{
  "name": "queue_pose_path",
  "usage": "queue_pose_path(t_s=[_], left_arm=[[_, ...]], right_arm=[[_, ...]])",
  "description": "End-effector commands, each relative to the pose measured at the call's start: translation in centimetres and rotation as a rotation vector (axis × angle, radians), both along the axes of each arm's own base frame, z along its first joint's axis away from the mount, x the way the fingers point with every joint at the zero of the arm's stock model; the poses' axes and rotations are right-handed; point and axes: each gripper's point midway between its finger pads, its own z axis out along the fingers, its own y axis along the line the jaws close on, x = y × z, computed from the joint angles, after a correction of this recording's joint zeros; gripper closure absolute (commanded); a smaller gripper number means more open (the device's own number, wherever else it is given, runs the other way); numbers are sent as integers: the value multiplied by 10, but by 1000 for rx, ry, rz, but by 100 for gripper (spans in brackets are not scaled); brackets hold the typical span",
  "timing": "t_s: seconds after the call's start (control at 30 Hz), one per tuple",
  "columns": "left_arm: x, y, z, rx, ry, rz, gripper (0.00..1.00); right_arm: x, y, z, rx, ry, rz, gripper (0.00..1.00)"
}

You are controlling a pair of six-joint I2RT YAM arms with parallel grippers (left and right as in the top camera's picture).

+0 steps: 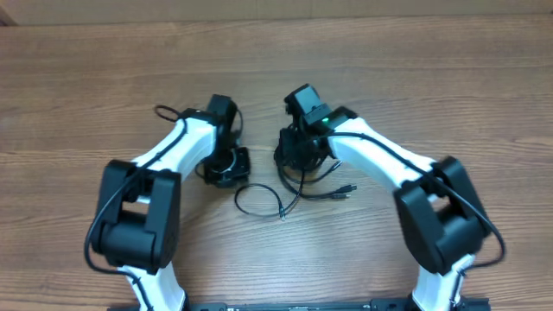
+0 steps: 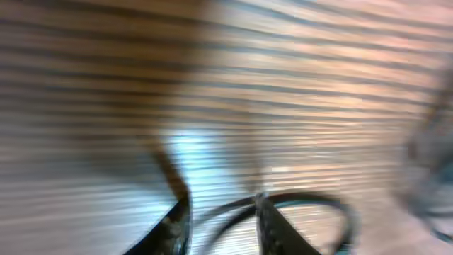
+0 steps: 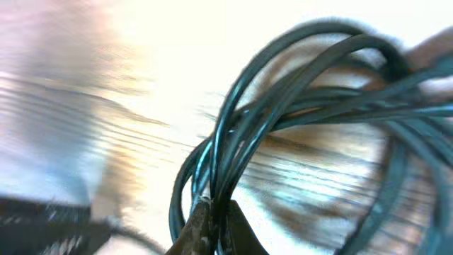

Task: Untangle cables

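The black cables lie on the wooden table between my arms. A thin loop (image 1: 239,200) lies in front, and plug ends (image 1: 344,191) trail to the right. My right gripper (image 1: 298,155) is shut on a bundle of several dark cable strands (image 3: 283,92), pinched between its fingertips (image 3: 216,207) and lifted off the table. My left gripper (image 1: 226,166) is low over the table to the left of the bundle. In the blurred left wrist view its fingers (image 2: 223,202) are apart, and a cable loop (image 2: 311,200) lies just beyond the right finger.
The wooden table (image 1: 449,86) stretches around the arms. A thin black wire (image 1: 164,112) runs along my left arm. The dark body of the other arm shows at the left wrist view's right edge (image 2: 432,177).
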Motion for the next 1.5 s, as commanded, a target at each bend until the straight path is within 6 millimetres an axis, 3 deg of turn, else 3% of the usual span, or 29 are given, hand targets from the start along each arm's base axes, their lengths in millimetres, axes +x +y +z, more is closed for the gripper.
queue_pose_path(t_s=[0.0, 0.1, 0.27, 0.47, 0.67, 0.83, 0.93, 1.07, 1.1, 1.13, 1.17, 1.33, 1.4, 1.47], left_arm=[[21, 29, 38, 92, -170, 45, 59], [36, 21, 64, 38, -298, -24, 46], [47, -11, 74, -142, -375, -148, 28], [61, -40, 77, -318, -418, -169, 24], [80, -49, 81, -429, -480, -166, 20], [90, -33, 61, -393, -458, -121, 28], [92, -10, 41, -339, -398, -16, 22], [92, 2, 27, -310, -367, 12, 21], [93, 2, 26, -310, -366, 15, 21], [93, 2, 26, -310, -366, 15, 21], [94, 2, 26, -312, -370, 14, 21], [93, -2, 27, -319, -369, 4, 32], [92, -4, 27, -319, -372, -10, 45], [91, -8, 27, -320, -374, -20, 72]], right_arm=[[3, 2, 58, 121, -73, 22, 96], [-5, 11, 71, 237, -21, 57, 96], [-7, 11, 79, 322, 12, 92, 96], [-2, 9, 93, 434, 33, 103, 96], [3, 19, 107, 515, -4, 148, 96], [5, 20, 109, 512, -41, 182, 96], [-1, 8, 86, 394, -8, 138, 95], [-18, 9, 66, 359, 41, 143, 86], [-23, 11, 61, 356, 48, 151, 78], [-26, 13, 56, 355, 52, 158, 58], [-26, 9, 50, 328, 55, 130, 48], [-7, -18, 33, 194, 63, -114, 41], [-5, -19, 34, 195, 56, -117, 42], [0, -24, 32, 174, 51, -174, 53]])
